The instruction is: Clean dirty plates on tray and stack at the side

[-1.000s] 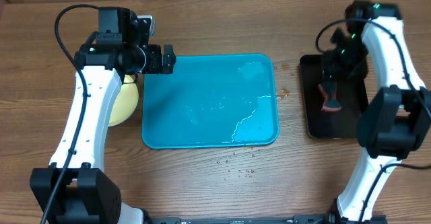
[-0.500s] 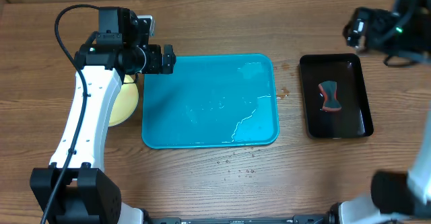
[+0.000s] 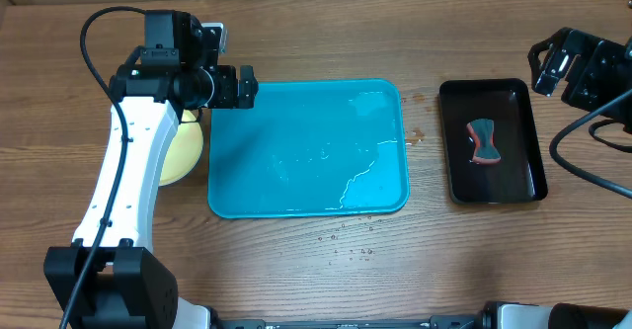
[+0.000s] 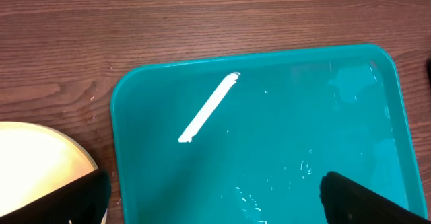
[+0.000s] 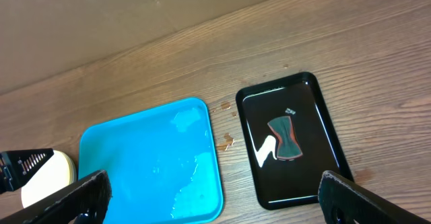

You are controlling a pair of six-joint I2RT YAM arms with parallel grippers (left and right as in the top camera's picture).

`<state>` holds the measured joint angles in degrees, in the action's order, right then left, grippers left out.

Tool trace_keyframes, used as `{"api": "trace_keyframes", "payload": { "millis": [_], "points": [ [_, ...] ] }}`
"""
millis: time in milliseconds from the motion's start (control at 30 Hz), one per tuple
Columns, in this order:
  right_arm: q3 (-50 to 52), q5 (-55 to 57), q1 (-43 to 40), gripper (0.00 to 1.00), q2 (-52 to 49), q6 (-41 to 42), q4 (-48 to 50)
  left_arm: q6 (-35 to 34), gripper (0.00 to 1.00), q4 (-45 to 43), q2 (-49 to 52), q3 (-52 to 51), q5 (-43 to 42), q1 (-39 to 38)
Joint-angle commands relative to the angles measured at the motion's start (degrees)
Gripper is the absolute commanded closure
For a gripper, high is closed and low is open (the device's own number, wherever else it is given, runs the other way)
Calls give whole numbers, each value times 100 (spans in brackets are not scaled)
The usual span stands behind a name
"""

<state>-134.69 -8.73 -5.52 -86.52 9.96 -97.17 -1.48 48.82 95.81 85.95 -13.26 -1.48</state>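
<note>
The teal tray [image 3: 306, 171] lies mid-table, wet and holding no plates; it also shows in the left wrist view [image 4: 269, 116] and the right wrist view [image 5: 148, 163]. A pale yellow plate stack [image 3: 185, 149] sits just left of the tray, partly hidden under my left arm; it also shows in the left wrist view [image 4: 34, 163] and the right wrist view [image 5: 42, 182]. I cannot tell how many plates it holds. My left gripper [image 3: 245, 87] is open and empty above the tray's far left corner. My right gripper [image 3: 553, 60] is open and empty, high at the far right.
A narrow black tray [image 3: 518, 176] stands right of the teal tray with a dark red-edged scrubber [image 3: 482, 141] lying in it. Water drops [image 3: 351, 242] dot the wood in front of the teal tray and at its right edge.
My right arm has lifted off the black tray and swung up to the far right, leaving the scrubber lying in the tray. My left arm has not moved.
</note>
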Motion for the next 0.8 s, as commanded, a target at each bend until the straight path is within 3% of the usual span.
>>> {"api": "trace_keyframes", "payload": {
  "millis": [0,133,333,500,767],
  "points": [
    [-85,28,28,0,72,55,15,20,0,0,50,46,15,-11],
    [-57,116,79,0,164,55,313,20,0,0,50,46,15,-11],
    [640,376,492,0,754,52,1563,20,0,0,50,46,15,-11],
    [2326,525,675,0,1683,31,3067,20,0,0,50,46,15,-11],
    [6054,525,772,0,3617,35,5436,20,0,0,50,46,15,-9]
  ]
}}
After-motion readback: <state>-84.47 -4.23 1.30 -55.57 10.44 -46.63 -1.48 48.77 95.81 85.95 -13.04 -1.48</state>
